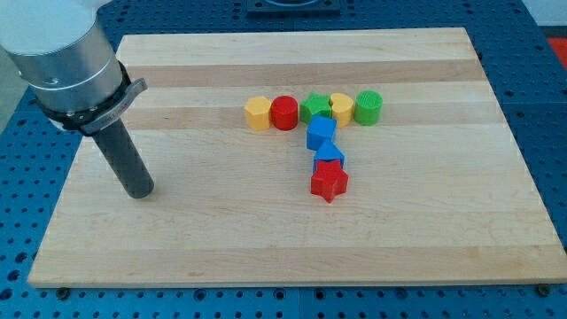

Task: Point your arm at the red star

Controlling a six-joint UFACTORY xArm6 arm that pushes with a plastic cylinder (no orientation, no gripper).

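Observation:
The red star (329, 182) lies near the middle of the wooden board (292, 239), at the bottom end of a T-shaped group of blocks. Right above it sit a blue triangle-like block (328, 154) and a blue cube (321, 133). My tip (139, 190) rests on the board at the view's left, far to the left of the red star and touching no block.
A row runs across the top of the group: yellow hexagon (257, 112), red cylinder (284, 112), green star (314, 109), yellow heart-like block (342, 107), green cylinder (368, 107). The board's left edge is close to my tip.

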